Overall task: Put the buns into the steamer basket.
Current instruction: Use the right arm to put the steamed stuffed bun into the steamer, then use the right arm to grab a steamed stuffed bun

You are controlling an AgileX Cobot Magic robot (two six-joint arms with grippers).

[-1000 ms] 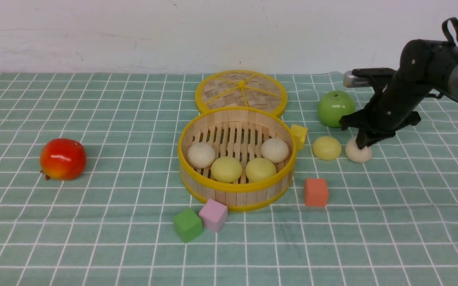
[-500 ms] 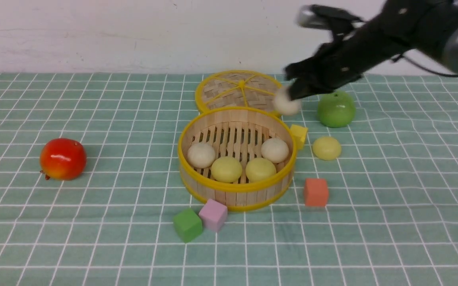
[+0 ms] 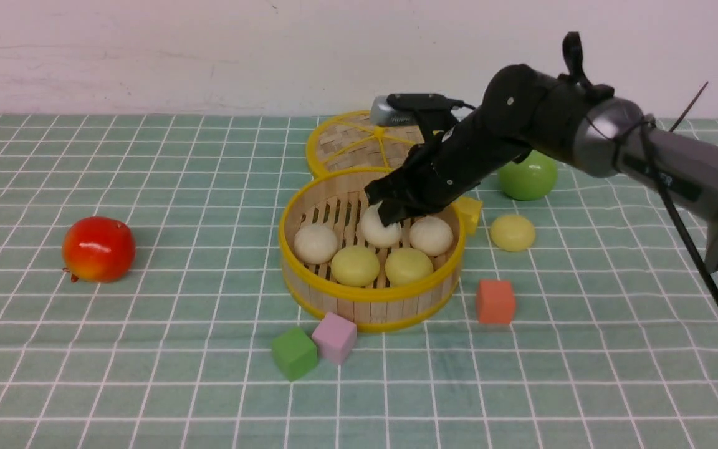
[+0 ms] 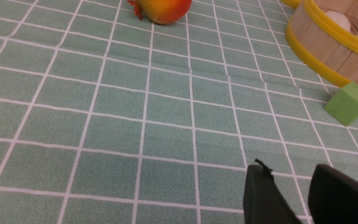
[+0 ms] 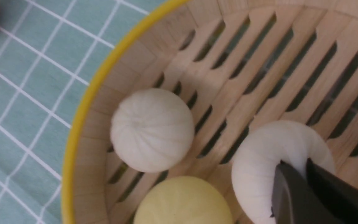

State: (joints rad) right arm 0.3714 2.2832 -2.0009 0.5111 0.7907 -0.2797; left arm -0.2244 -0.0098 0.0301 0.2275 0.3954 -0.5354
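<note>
Reach of the right arm is extended leftward over the steamer basket (image 3: 368,255), with the right gripper (image 3: 389,215) lowered inside and pinched onto a beige-white bun (image 3: 379,229). A second earlier this bun was being gripped on the desk (image 3: 147,349) beside the yellow bun (image 3: 512,232). Four buns already lie inside. The left gripper (image 4: 291,199) is held slightly spread above the desk.

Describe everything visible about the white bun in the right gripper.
The white bun is a smooth, matte, beige-white dome with faint pleats. The right gripper is shut on its top, pinching it. It sits low inside the steamer basket, between two other white buns; whether it rests on the slats is unclear.
</note>
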